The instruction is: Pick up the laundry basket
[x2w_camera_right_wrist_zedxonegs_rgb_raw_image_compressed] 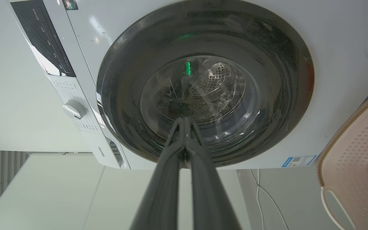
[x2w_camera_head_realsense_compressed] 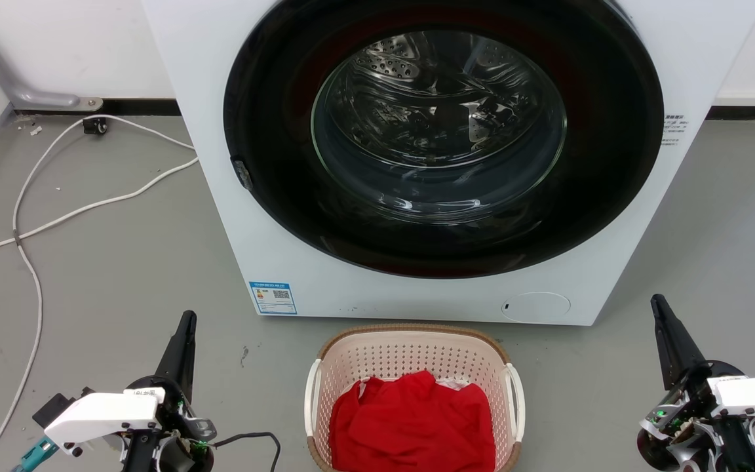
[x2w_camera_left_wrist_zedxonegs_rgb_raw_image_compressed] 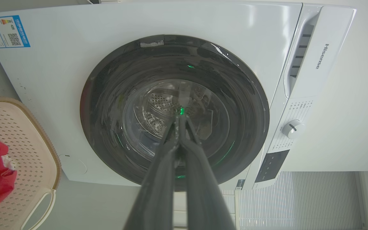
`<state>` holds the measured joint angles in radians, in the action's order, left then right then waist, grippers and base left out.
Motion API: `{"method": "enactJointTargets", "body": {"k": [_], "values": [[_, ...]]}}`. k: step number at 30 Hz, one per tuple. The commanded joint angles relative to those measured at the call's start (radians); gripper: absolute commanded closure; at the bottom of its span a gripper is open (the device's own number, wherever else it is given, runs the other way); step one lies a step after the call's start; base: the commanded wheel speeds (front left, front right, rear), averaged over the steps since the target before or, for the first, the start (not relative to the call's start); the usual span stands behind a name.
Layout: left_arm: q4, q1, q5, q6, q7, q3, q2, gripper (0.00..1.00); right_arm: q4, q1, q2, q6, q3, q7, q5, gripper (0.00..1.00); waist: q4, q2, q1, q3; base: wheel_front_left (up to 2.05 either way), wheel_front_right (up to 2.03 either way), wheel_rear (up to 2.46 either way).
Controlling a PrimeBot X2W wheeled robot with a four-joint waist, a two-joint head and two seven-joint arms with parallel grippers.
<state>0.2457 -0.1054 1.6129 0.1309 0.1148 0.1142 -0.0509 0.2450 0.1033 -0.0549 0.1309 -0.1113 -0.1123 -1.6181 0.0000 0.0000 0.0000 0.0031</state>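
Observation:
The laundry basket [x2w_camera_head_realsense_compressed: 410,357], pale pink-beige with a brown rim and white side handles, sits on the grey floor just in front of the washing machine, at the bottom middle of the head view. Red cloth [x2w_camera_head_realsense_compressed: 413,423] lies inside it. My left gripper [x2w_camera_head_realsense_compressed: 186,322] stands shut well to the basket's left, apart from it. My right gripper [x2w_camera_head_realsense_compressed: 658,305] stands shut well to its right. In the left wrist view the basket [x2w_camera_left_wrist_zedxonegs_rgb_raw_image_compressed: 27,134] shows at the left edge beside the shut left gripper [x2w_camera_left_wrist_zedxonegs_rgb_raw_image_compressed: 180,118]. In the right wrist view the basket [x2w_camera_right_wrist_zedxonegs_rgb_raw_image_compressed: 350,153] shows at the right, with the shut right gripper [x2w_camera_right_wrist_zedxonegs_rgb_raw_image_compressed: 185,120] apart from it.
A white front-loading washing machine [x2w_camera_head_realsense_compressed: 233,196] with a closed dark round door [x2w_camera_head_realsense_compressed: 443,131] stands right behind the basket. White cables [x2w_camera_head_realsense_compressed: 23,223] trail over the floor at the left. A wall with a dark skirting [x2w_camera_head_realsense_compressed: 135,106] runs behind.

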Motion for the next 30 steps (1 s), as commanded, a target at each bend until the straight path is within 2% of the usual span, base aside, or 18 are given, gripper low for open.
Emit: {"method": "enactJointTargets", "body": {"k": [1, 30], "values": [[0.001, -0.008, -0.002, 0.003, 0.003, 0.003, 0.001, 1.0, 0.001, 0.012, 0.004, 0.0, -0.001, -0.003, 0.007, 1.0, 0.0, 0.0, 0.0, 0.0, 0.0, 0.0, 0.0], [0.001, -0.008, -0.002, 0.003, 0.003, 0.003, 0.001, 1.0, 0.001, 0.012, 0.005, 0.0, -0.002, -0.004, 0.008, 1.0, 0.0, 0.0, 0.0, 0.0, 0.0, 0.0, 0.0]]}}
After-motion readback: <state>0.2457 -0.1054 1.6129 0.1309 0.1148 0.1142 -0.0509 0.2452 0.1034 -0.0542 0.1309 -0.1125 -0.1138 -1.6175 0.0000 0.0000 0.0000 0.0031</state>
